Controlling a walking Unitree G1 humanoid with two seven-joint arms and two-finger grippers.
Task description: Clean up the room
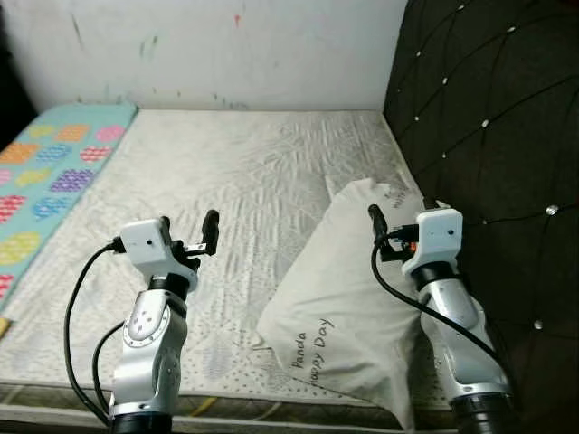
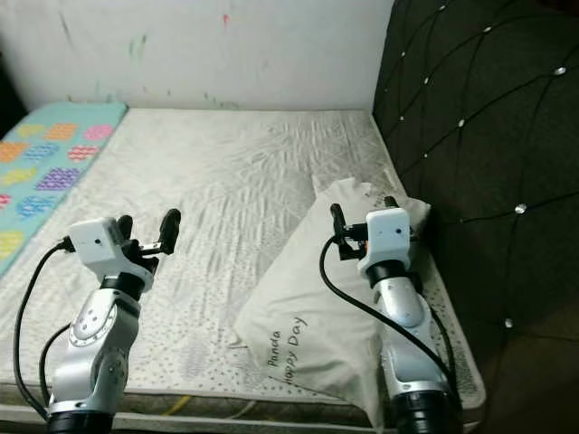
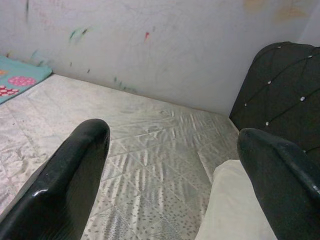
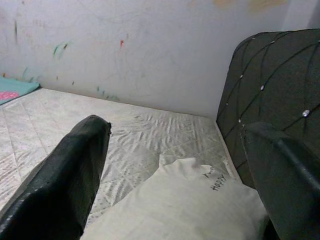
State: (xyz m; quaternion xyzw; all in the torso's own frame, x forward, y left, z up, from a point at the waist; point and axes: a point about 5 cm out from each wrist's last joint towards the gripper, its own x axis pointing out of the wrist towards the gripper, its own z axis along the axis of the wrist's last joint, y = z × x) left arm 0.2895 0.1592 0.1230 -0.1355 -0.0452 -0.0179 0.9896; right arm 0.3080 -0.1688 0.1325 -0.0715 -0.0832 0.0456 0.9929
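A white pillow [image 1: 344,298] printed "Panda Happy Day" lies on the bare quilted mattress [image 1: 226,172], at its right side near the front edge and close to the black headboard. My right gripper [image 1: 403,217] hovers open over the pillow's upper end with nothing between its fingers. My left gripper [image 1: 188,237] is held open above the mattress, to the left of the pillow, also holding nothing. In the right wrist view the pillow [image 4: 185,205] lies between and below the two black fingers [image 4: 65,175]. The left wrist view has the pillow's corner [image 3: 230,210] beside one finger [image 3: 280,175].
A black tufted headboard [image 1: 488,117] rises along the right side. A turquoise cover with coloured patches [image 1: 45,176] lies over the mattress's left part. A white, marked wall [image 1: 226,45] closes the far side. The mattress's front edge is just below my arms.
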